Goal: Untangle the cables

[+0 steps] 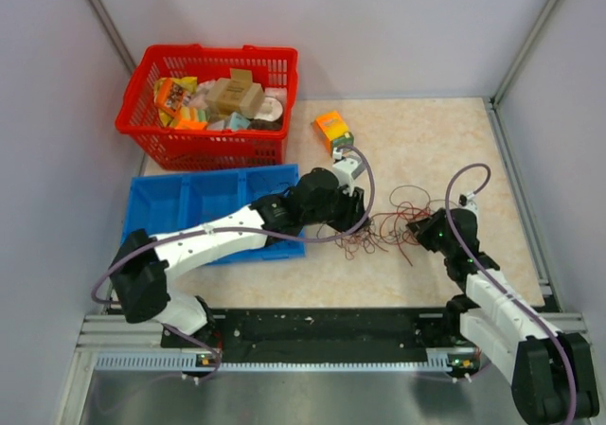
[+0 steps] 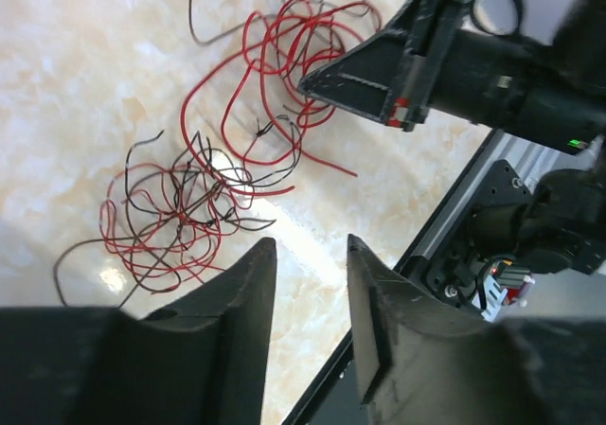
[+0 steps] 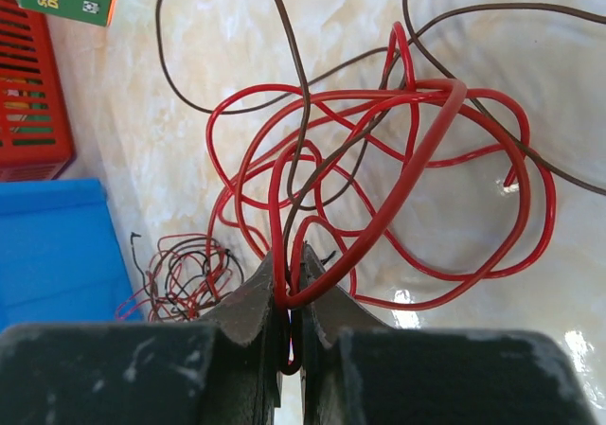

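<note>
The cables (image 1: 383, 228) are thin red and dark brown wires lying in loose loops on the marble tabletop between my two grippers. In the left wrist view a small tight tangle (image 2: 175, 212) lies near my left gripper (image 2: 309, 245), which is open with nothing between its fingers. Beyond it are larger red loops (image 2: 270, 75), which reach to my right gripper (image 2: 312, 82). In the right wrist view my right gripper (image 3: 289, 264) is shut on a red strand and a dark strand of the big loops (image 3: 398, 150). The small tangle (image 3: 185, 274) lies to the left.
A red basket (image 1: 151, 122) full of packages stands at the back left, with a blue compartment tray (image 1: 189, 198) in front of it under my left arm. An orange box (image 1: 331, 127) lies behind the left gripper (image 1: 360, 212). A black rail (image 1: 331, 326) runs along the near edge.
</note>
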Available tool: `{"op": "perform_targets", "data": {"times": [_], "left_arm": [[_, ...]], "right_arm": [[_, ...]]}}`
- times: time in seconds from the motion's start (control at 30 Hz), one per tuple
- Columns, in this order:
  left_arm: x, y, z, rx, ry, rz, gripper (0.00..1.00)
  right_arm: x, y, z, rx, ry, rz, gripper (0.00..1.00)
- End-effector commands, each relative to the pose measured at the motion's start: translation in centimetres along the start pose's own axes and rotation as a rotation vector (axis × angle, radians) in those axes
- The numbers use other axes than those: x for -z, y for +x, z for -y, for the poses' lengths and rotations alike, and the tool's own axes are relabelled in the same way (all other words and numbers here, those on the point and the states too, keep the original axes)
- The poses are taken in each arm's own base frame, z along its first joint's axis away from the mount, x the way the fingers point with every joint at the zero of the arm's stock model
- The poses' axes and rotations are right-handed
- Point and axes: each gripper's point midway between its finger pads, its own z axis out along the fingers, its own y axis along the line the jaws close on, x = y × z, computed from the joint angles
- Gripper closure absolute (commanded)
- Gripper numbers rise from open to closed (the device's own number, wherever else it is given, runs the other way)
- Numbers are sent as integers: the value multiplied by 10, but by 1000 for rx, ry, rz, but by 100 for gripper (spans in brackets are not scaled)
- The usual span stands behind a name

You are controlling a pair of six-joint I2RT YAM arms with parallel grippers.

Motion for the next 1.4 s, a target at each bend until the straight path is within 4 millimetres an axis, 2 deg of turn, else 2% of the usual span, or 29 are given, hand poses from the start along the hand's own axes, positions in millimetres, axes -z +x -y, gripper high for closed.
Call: {"op": "perform_targets", "data": {"times": [0.0,0.1,0.23,0.3,0.43,0.53,0.57,0.63,0.73,0.93,1.1,1.23,1.3,1.33,1.37], "left_arm": [[-28,14,-10,25,-33,-59,52],[-37,25,-31,49,-150,-107,46],[-43,29,-75,63,-372,-88,48],[-53,30,-88,71,-403,-105,50],[-71,26,-97,64,-377,-127,49],[-83,29,-110,64,-396,-159,48],[-86,33,-116,71,-411,-181,51],[-89,37,-120,92,-413,-216,54],[-92,42,-120,102,-402,-225,53],[-101,69,-123,142,-377,-284,53],[-108,59,-121,118,-357,-252,68],[-112,56,-119,113,-360,-285,87],[-113,55,-119,105,-358,-282,88],[-113,55,-120,101,-363,-280,85],[-111,53,-121,98,-372,-276,79]], "right_arm": [[2,0,7,8,21,6,100],[3,2,6,8,12,-2,100],[3,2,4,17,0,-2,100],[3,2,2,20,-5,-4,100],[2,2,2,32,-9,-9,100],[1,3,3,41,-3,-11,100],[1,2,4,42,0,-10,100],[0,3,6,45,4,-14,100],[-1,3,4,45,-1,-11,100],[-5,4,0,39,-15,-30,100],[-6,5,0,30,-19,-32,100],[-6,5,-1,27,-19,-37,100],[-6,4,-2,25,-16,-33,100],[-6,3,-3,27,-19,-35,100],[-6,2,-4,26,-20,-32,100]]}}
